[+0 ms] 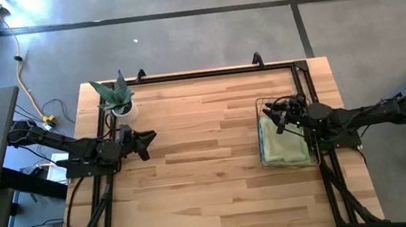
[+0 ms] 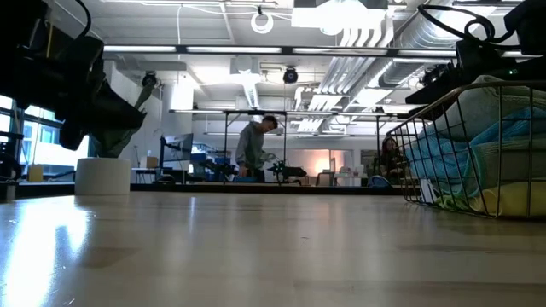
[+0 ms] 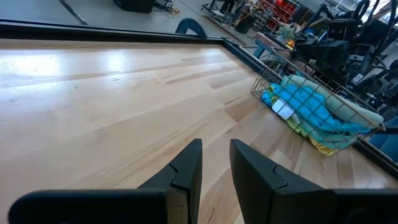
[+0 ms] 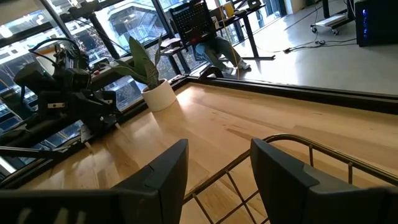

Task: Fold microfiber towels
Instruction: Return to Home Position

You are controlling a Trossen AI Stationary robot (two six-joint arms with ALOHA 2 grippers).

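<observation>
R hand [image 4: 219, 144] is hovering over the rim of the wire basket [image 2: 431, 107] on the table's right side. Its fingers are spread and gripping nothing.

The towels [image 1: 281, 146] are all lying folded and stacked inside that basket. A pale green one is showing on top, a blue one [image 3: 305, 106] is bulging at the side, and a yellow one [image 3: 329, 146] is sitting at the bottom. No loose towel is showing on the table [image 1: 210, 167], so the folding is prob. done.

L hand [image 3: 216, 143] is hanging above the table's left side, near the potted plant [image 1: 117, 99]. Its fingers are parted by a narrow gap and holding nothing.

Handling, as a judgement:
- The towels are looking soft, light and floppy, so they would be sagging from any single grip point.
- The nap is likely giving decent grip, so slipping isn't the worry.
- The best hold is prob. a pinch at a corner or along a folded edge. A grab at the middle would be undoing the folds.

Room and edges:
- A wide bare stretch of table is lying open btwn the two arms.
- R hand is sitting close to the basket wires, so it should be rising clear before pulling back, or a finger could hook the rim.
- A black rail [image 1: 198, 74] is running along the far edge and down both sides.
- The plant is the only obstacle near L hand.
</observation>
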